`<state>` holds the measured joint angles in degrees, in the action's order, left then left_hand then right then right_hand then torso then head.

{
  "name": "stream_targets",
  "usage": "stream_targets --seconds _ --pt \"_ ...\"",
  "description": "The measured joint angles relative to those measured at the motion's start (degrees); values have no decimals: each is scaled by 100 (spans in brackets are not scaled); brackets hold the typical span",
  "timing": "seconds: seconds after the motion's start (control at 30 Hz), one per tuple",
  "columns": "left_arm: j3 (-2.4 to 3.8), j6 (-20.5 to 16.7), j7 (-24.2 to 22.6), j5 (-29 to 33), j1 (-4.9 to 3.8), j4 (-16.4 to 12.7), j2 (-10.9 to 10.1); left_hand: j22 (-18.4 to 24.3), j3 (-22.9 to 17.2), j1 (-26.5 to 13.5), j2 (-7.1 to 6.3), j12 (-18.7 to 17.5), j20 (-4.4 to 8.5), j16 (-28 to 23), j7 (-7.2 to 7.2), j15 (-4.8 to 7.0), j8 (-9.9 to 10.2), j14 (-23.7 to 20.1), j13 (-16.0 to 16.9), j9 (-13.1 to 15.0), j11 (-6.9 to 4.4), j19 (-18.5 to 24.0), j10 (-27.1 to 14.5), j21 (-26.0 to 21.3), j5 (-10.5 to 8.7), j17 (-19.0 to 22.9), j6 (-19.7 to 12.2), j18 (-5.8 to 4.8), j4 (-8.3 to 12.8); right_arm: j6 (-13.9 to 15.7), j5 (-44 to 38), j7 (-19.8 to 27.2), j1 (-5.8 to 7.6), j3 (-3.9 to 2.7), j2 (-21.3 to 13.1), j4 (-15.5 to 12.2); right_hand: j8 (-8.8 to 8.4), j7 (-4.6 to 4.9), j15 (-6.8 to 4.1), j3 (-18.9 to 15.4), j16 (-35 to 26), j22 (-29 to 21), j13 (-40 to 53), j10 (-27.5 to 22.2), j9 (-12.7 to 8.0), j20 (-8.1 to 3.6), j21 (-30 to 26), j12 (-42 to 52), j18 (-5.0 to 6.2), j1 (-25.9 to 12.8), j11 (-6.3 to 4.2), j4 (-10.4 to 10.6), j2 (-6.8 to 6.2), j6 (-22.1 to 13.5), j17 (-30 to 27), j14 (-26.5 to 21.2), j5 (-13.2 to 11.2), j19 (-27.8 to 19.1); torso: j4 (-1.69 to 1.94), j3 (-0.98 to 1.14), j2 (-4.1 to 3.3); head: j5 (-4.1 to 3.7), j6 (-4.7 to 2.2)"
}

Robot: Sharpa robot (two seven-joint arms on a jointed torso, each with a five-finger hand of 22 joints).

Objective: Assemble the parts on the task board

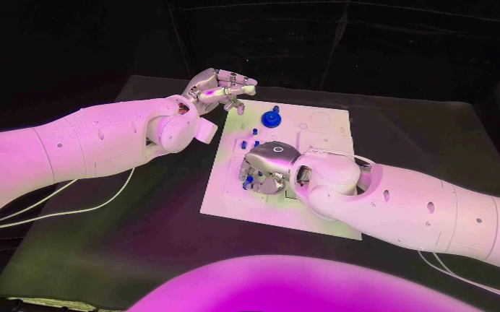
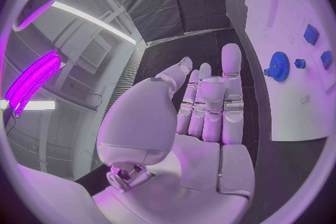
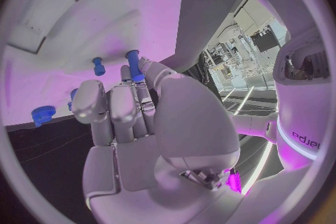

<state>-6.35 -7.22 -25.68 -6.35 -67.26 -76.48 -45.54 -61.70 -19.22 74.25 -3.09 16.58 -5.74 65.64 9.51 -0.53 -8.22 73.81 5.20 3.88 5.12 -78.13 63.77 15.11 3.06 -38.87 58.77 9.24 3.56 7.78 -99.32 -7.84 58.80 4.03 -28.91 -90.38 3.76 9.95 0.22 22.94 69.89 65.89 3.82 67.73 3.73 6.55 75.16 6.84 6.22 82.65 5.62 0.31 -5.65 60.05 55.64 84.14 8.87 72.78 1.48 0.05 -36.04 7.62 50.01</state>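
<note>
The white task board [image 1: 313, 204] lies mid-table. A blue gear [image 1: 271, 118] sits near its far edge, also seen as the gear [image 2: 279, 65] and the gear [image 3: 43, 115]. Two small blue pegs [image 1: 250, 143] stand nearer the middle. My right hand [image 1: 269, 166] is low over the board's left side; in the right wrist view its fingertips are close to an upright blue peg [image 3: 133, 65], with another peg [image 3: 98, 65] beside it. My left hand [image 1: 219, 89] hovers over the board's far left corner, holding nothing, fingers loosely bent [image 2: 210, 95].
Black table [image 1: 156, 204] surrounds the board. The board's right half carries flat panels and outlines. A white cable [image 1: 73, 207] trails on the table under my left arm. More small blue pieces [image 2: 311, 33] lie on the board nearer me than the gear.
</note>
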Motion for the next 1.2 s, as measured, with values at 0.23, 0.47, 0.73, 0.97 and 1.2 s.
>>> stream_targets --seconds 0.23,0.47,0.73,0.97,1.2 --pt "0 1 1 0 0 -4 0 0 0 0 0 0 0 0 0 0 0 0 0 0 0 0 0 0 0 0 0 0 0 -51 -8 -19 -10 85 6 21 0 7 61 -128 -57 -154 -18 -245 0 70 -129 -115 -1 -271 61 140 -167 -158 -94 -20 14 -114 -1 -1 4 -3 0" --pt "0 2 5 0 0 -3 1 -1 0 0 0 0 0 0 0 0 0 0 -1 0 0 0 0 0 0 -1 0 0 0 11 -5 -3 -10 115 4 20 0 6 61 -233 -57 -189 -18 -328 1 77 -155 -115 -1 -349 63 194 -219 -259 -93 -20 14 -120 -2 -1 8 -10 0" --pt "0 5 8 0 -1 -2 1 -1 0 0 0 0 0 0 0 0 0 0 -1 0 0 0 0 0 0 -1 0 0 0 279 20 44 -10 119 -14 0 0 81 164 -552 -173 -547 -17 -822 1 143 -443 -186 0 -397 145 192 -248 -608 -280 -82 14 -415 -1 -1 8 -29 0" --pt "0 10 10 0 -1 -2 -2 -2 0 0 0 0 0 0 0 0 0 0 -1 0 0 0 0 0 0 -1 0 0 0 778 75 102 -10 120 -128 -66 1 102 223 -965 -500 -1108 1 -1340 1 183 -883 -131 93 -371 195 180 -222 -1004 -774 -288 14 -799 -9 3 4 -78 0" --pt "0 17 12 0 -1 3 0 -2 0 0 0 0 0 0 0 0 0 0 -1 0 0 0 0 0 0 -1 0 0 0 1212 213 183 -7 118 -491 -363 1 102 223 -1134 -500 -1126 23 -1340 18 183 -883 63 93 -342 195 188 -149 -1004 -794 -288 14 -798 -10 3 6 -153 0"
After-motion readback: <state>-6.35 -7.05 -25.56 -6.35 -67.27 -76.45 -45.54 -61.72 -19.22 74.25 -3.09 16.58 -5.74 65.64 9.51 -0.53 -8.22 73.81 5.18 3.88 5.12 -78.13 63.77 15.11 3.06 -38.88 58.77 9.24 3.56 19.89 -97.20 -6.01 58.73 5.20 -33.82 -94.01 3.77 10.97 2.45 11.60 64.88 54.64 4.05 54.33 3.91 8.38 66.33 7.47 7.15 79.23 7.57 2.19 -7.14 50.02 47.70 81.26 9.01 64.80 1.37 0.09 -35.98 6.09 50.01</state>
